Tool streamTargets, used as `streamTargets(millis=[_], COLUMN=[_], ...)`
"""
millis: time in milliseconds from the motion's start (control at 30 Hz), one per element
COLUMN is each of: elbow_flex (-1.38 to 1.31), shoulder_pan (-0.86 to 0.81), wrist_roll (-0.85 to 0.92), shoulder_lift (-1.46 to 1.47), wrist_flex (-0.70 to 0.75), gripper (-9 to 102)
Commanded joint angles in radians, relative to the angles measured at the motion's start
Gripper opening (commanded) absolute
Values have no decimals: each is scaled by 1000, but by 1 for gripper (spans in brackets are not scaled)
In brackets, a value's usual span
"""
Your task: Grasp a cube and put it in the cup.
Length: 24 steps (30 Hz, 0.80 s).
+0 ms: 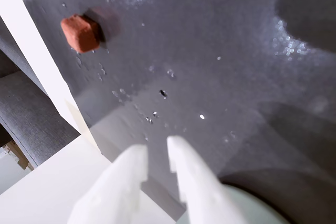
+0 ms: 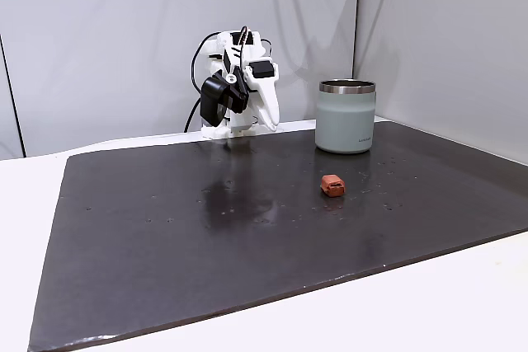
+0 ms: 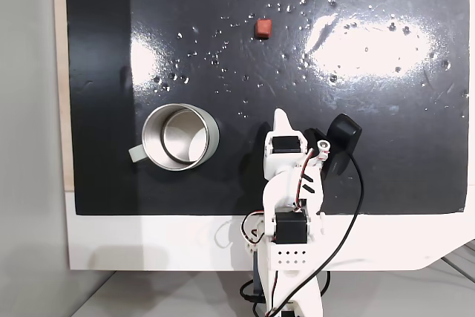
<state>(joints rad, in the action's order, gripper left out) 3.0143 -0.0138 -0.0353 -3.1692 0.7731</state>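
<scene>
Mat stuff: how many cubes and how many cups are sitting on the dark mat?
Cube: 1
Cup: 1
Total: 2

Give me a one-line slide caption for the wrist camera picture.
Slightly parted white gripper poised over the dark mat, terracotta cube lying ahead at upper left.

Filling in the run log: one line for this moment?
tool: slightly open, empty, folded near base | small terracotta cube: on dark mat, untouched | grey-green steel-rimmed cup: upright, empty
</scene>
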Motion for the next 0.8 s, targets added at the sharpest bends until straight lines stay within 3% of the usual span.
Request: streamTargets(millis=[0,600,767], elbow_flex=[-9,-14,-118], shoulder_pan=[-29,-35,-34], wrist_roll=[-37,-38,-35], shoulder_lift=[-8,-9,-9], wrist_flex=[-29,-26,14], gripper=[0,0,0])
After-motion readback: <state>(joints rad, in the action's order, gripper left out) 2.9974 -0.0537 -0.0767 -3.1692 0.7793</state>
